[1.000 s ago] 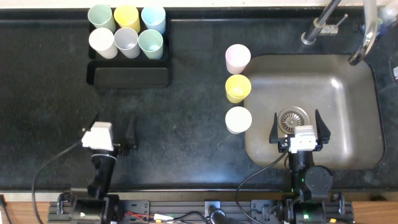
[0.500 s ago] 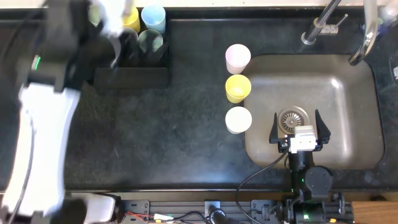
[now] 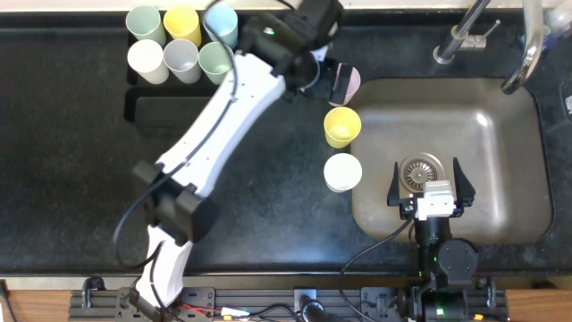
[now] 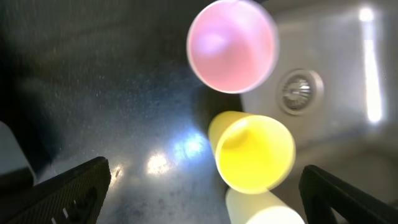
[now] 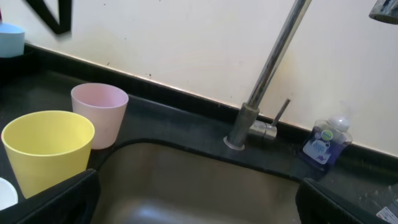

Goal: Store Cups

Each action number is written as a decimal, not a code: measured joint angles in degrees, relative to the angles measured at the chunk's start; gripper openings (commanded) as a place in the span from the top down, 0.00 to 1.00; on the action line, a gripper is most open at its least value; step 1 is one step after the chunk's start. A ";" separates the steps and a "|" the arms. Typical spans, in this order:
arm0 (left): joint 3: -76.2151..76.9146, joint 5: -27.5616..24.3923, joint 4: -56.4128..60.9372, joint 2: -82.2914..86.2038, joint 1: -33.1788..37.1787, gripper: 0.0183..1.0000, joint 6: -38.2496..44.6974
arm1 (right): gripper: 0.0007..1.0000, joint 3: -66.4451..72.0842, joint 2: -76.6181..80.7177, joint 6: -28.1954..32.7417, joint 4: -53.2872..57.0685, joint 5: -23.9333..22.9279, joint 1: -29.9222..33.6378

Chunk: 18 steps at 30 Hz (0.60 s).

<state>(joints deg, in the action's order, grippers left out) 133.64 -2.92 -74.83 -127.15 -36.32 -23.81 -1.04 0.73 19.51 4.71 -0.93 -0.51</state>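
Three cups stand in a row on the black counter beside the sink: a pink cup (image 3: 349,83) (image 4: 232,45) (image 5: 99,115), a yellow cup (image 3: 342,126) (image 4: 255,152) (image 5: 48,149) and a white cup (image 3: 342,172) (image 4: 264,208). My left arm stretches across the counter, and its gripper (image 3: 323,75) (image 4: 205,171) hangs open above the pink and yellow cups with nothing between its fingers. It partly hides the pink cup from above. My right gripper (image 3: 427,183) (image 5: 199,183) stands open and empty over the sink basin, near the drain.
A black rack (image 3: 183,109) at the back left holds several upright cups (image 3: 183,45) in two rows. The steel sink (image 3: 500,134) takes up the right side, with a faucet (image 3: 465,31) (image 5: 267,81) and a soap bottle (image 5: 326,140) behind it.
My left arm rose from the front left, swept past the rack, and now reaches right to above the pink cup. The right arm and the three cups have not moved.
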 measured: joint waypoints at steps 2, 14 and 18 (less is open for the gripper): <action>0.00 1.16 0.28 -1.44 -0.04 0.00 -1.53 | 0.01 0.00 0.00 0.00 0.00 0.02 0.00; 0.22 2.75 6.88 -6.36 0.83 0.00 -7.50 | 0.01 0.00 0.00 0.00 0.02 0.04 0.00; 0.24 2.75 7.85 -7.80 0.85 0.00 -9.64 | 0.00 0.00 0.00 0.00 -0.02 0.02 0.00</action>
<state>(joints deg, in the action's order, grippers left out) 133.88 -0.16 -66.98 -134.96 -35.46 -33.45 -1.04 0.73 19.51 4.69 -0.91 -0.51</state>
